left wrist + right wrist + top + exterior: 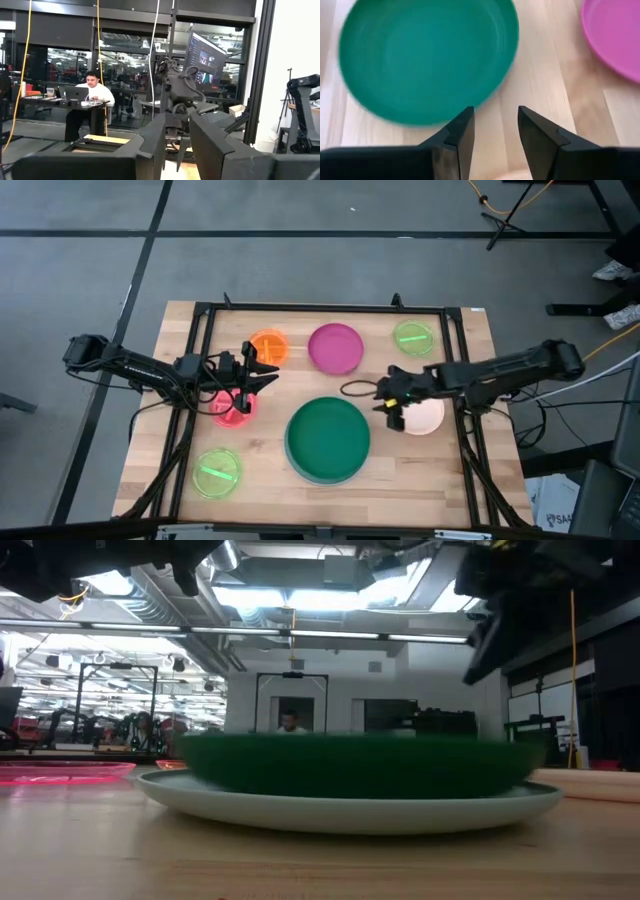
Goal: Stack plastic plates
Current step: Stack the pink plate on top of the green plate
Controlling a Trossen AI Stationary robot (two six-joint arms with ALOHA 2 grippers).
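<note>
A dark green plate [327,438] rests in a light blue plate [350,812] at the table's middle, toward the near edge. A magenta plate [336,347], an orange plate [268,346] and a lime green plate [413,337] lie along the far side. A pink-red plate [233,408] lies at the left and a second lime green plate [216,473] at the near left. A peach plate [424,418] lies to the right of the green one. My left gripper [264,372] is open and empty, raised between the orange and pink-red plates. My right gripper [495,112] is open and empty, above bare table between the green and peach plates.
A black metal frame [320,308] runs round the table's top. A black cable loop [355,389] sticks out from my right gripper above the table. Bare wood shows at the near right corner [450,480]. A person sits at a desk [92,97] in the room beyond.
</note>
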